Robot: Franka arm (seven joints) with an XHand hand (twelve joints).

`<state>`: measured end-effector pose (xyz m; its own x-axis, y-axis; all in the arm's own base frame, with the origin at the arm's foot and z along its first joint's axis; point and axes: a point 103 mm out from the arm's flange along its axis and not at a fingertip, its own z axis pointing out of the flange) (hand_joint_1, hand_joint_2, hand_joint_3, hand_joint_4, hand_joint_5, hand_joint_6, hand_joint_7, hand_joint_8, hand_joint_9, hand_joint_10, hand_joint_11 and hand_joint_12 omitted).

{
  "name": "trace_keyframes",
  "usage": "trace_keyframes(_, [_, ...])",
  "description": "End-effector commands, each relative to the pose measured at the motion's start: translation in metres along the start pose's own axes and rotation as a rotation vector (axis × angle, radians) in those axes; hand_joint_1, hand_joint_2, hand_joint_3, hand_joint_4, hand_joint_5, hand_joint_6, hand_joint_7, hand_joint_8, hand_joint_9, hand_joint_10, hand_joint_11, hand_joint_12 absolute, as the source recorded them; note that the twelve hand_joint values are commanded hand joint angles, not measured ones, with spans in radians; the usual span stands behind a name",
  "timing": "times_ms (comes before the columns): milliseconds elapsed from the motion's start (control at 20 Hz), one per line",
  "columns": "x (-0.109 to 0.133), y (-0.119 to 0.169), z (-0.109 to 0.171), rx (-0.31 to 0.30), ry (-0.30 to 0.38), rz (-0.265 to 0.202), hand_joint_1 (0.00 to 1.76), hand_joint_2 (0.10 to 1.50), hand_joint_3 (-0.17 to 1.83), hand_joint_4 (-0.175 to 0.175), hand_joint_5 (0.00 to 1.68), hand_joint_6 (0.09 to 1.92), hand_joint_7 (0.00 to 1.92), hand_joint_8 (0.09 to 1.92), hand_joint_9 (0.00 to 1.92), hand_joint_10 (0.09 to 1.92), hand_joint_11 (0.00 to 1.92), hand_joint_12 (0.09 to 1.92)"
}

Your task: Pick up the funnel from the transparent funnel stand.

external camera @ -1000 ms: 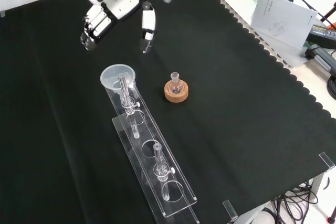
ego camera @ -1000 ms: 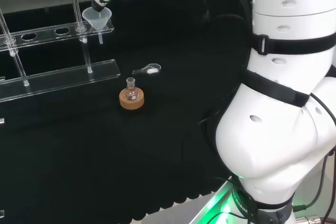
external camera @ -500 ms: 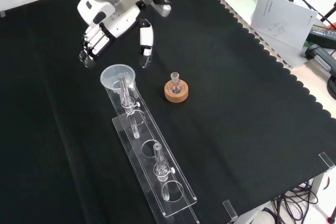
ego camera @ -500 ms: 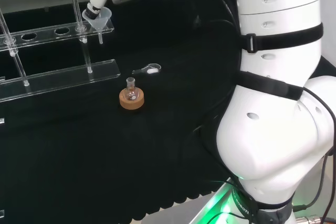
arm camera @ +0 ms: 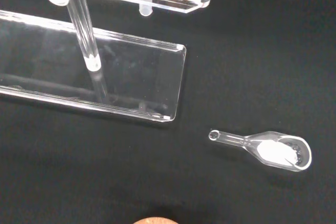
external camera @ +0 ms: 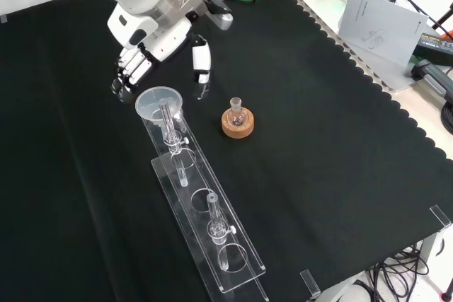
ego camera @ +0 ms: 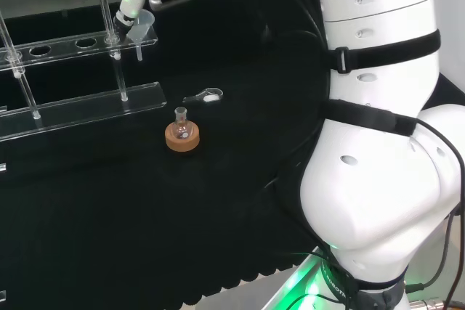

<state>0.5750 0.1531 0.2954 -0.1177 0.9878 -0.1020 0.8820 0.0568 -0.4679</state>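
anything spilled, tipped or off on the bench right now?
Nothing stands out. The funnel sits upright in the end hole of the transparent funnel stand, the small flask stands upright on its cork ring, and the scoop holds its white powder.

robot hand | fingers relaxed, thumb apart | pointing down, holding nothing

Over the last second we saw the hand come down and toward the funnel in the front view. Its fingers, which had hovered well above the rim, dropped to just beside it, with the thumb lowered on the other side. In the head view, the arm's white links swung left, and the hand shifted left, coming down beside the funnel.
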Motion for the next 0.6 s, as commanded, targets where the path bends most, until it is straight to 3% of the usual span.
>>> trace_keyframes(50, [0.004,0.011,0.005,0.014,-0.01,-0.008,0.56,0.73,0.23,-0.019,0.0,0.09,0.0,0.09,0.0,0.84,0.21,1.55])
trace_keyframes(400, [0.005,0.019,0.009,0.002,-0.027,-0.017,0.58,0.72,0.23,-0.012,0.0,0.09,0.0,0.09,0.0,0.85,0.21,1.55])
trace_keyframes(600, [-0.005,0.02,0.011,-0.002,-0.013,-0.027,0.61,0.72,0.23,-0.012,0.0,0.09,0.0,0.22,0.0,0.9,0.22,1.55])
